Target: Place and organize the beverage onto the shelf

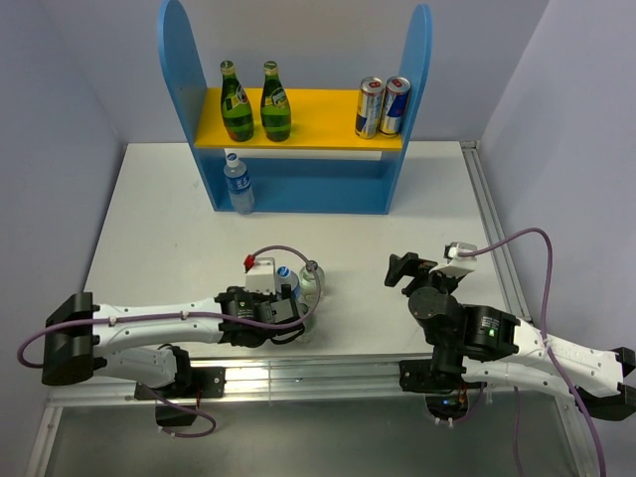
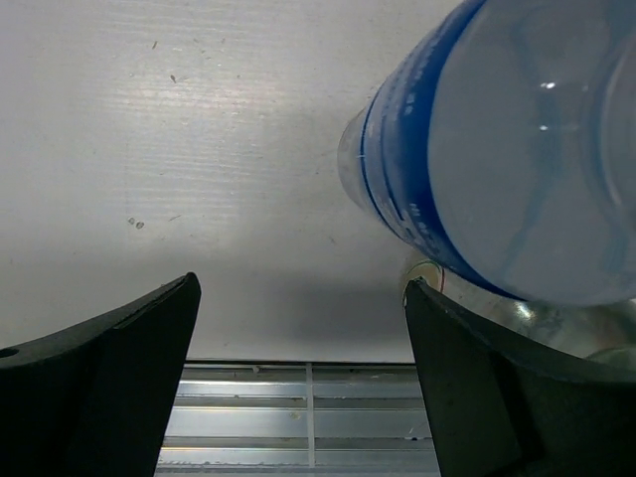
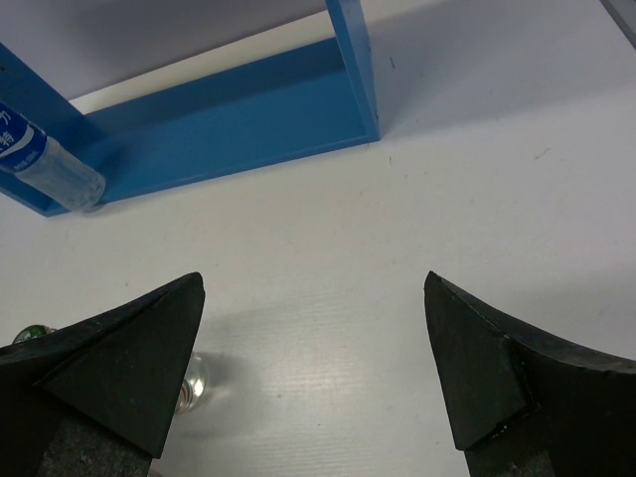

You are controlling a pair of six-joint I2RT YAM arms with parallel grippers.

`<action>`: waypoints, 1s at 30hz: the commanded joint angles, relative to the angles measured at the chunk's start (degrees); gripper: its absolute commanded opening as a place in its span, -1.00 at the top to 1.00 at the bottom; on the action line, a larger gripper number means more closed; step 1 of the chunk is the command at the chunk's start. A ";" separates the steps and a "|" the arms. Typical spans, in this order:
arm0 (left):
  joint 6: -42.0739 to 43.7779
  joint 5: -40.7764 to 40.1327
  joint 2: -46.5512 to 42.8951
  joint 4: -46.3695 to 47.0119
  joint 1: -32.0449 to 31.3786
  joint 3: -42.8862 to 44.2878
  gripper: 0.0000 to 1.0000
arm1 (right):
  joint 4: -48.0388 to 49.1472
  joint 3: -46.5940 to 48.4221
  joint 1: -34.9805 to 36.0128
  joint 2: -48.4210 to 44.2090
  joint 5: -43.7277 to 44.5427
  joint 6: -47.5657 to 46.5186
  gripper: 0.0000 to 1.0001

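— What does the shelf [image 1: 318,184] look like, and where is it?

— It is blue, with tall round-topped sides and a yellow upper board, and it stands at the far edge of the table [image 1: 159,219]. Two green bottles [image 1: 237,104] stand at the left of the yellow board and two silver-and-blue cans [image 1: 370,107] at the right. A water bottle [image 1: 238,184] stands at the left end of the lower level.

— Any writing?

— White characters on that bottle's blue label, too small to read.

— And the grippers?

— The left gripper [image 2: 300,281] is spread wide, with a second water bottle [image 2: 517,149] just beside one finger. The right gripper [image 3: 314,278] is spread wide over the table, holding nothing.
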 commanded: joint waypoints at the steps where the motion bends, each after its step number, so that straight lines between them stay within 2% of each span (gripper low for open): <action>1: 1.14 -0.41 1.99 4.66 -0.57 1.43 -0.82 | 0.06 0.08 0.27 -0.68 1.70 1.19 -0.96; 7: 5.44 -0.33 4.98 10.63 -0.57 2.22 -0.83 | 0.06 0.08 0.27 -0.59 1.70 1.27 -0.96; 14: 8.88 -5.24 9.02 14.42 -0.57 4.59 -0.86 | 0.07 0.00 0.27 -0.85 1.70 1.19 -0.96; 26: 8.09 -13.77 15.78 18.90 -0.13 4.51 -0.93 | 0.24 -0.18 0.27 -1.56 1.35 1.01 -0.96; 30: 11.24 -14.13 16.67 23.20 1.27 3.46 -0.91 | 0.42 -0.27 0.27 -1.82 1.26 0.84 -0.96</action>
